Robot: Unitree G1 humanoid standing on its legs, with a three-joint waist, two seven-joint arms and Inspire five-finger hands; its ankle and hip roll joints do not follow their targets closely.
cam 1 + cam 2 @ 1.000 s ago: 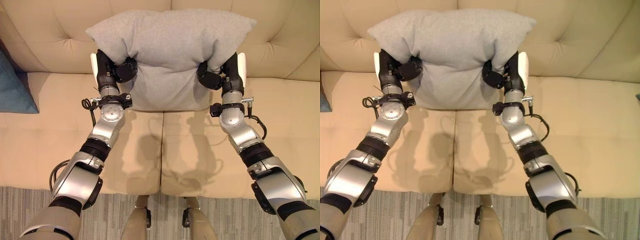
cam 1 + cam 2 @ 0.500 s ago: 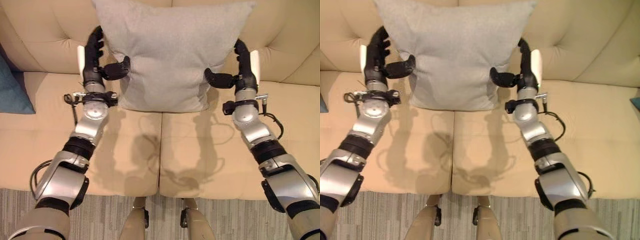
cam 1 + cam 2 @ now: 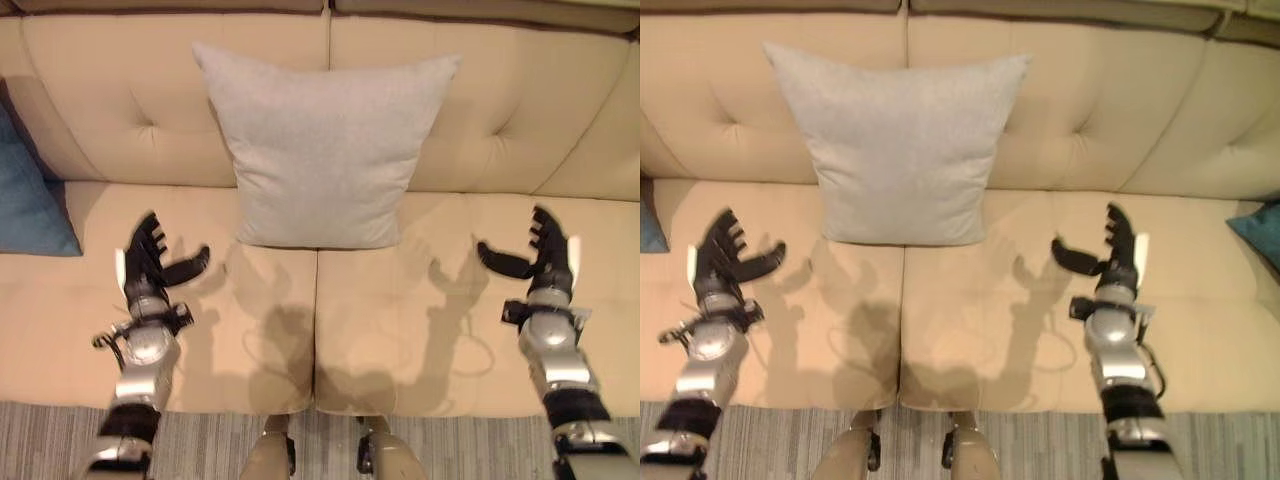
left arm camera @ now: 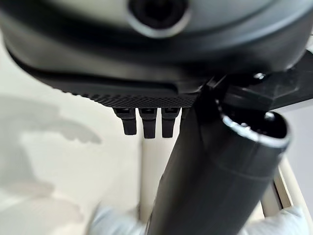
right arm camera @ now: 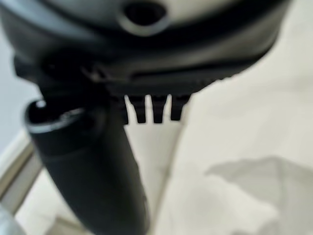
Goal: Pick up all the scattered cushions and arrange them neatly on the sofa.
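A light grey cushion [image 3: 322, 150] stands upright against the backrest of the beige sofa [image 3: 520, 110], over the gap between the two seat cushions. My left hand [image 3: 148, 262] hovers open over the left seat, well clear of the cushion. Over the right seat my right hand [image 3: 541, 256] is open too, with nothing in it. In the left wrist view the fingers [image 4: 143, 121] point straight out beside the thumb [image 4: 215, 176]. The right wrist view shows straight fingers [image 5: 149, 108] as well.
A dark blue cushion [image 3: 28, 195] leans at the sofa's left end, and the corner of a teal cushion [image 3: 1260, 228] shows at the far right. A grey striped rug [image 3: 45, 440] lies before the sofa's front edge.
Both hands let go of the grey cushion and pulled back toward me and apart. The cushion now stands free against the backrest. The camera has tipped up, so more backrest shows.
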